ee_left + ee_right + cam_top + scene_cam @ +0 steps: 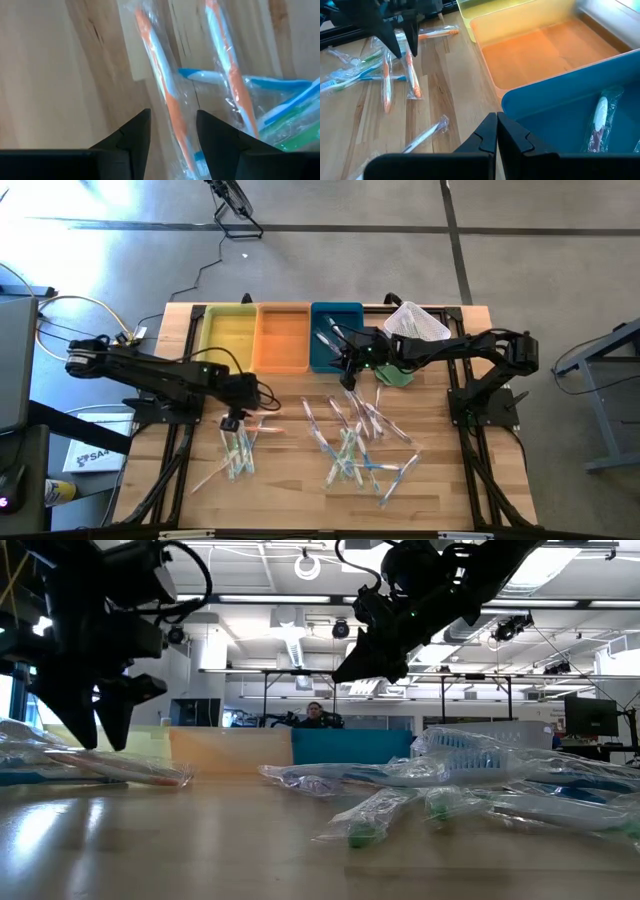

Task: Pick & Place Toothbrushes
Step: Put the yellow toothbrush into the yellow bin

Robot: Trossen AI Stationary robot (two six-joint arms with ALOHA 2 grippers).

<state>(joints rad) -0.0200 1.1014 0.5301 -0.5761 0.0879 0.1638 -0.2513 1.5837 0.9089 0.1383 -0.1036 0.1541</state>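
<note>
Left gripper (172, 131): open, astride an orange toothbrush (165, 95) well apart from the blue tray (560, 107); right gripper (496, 134): closed, empty, at that tray's edge.

My overhead camera looks straight down on the counter (300, 480); my low one looks level across it; both share the blue tray (335, 335).

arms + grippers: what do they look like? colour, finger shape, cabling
Both arms are black, jointed links. The left gripper and right gripper have dark, wedge-shaped fingers tapering to points. Black cables loop beside the left arm; small green lights glow near the right arm's wrist.
</note>
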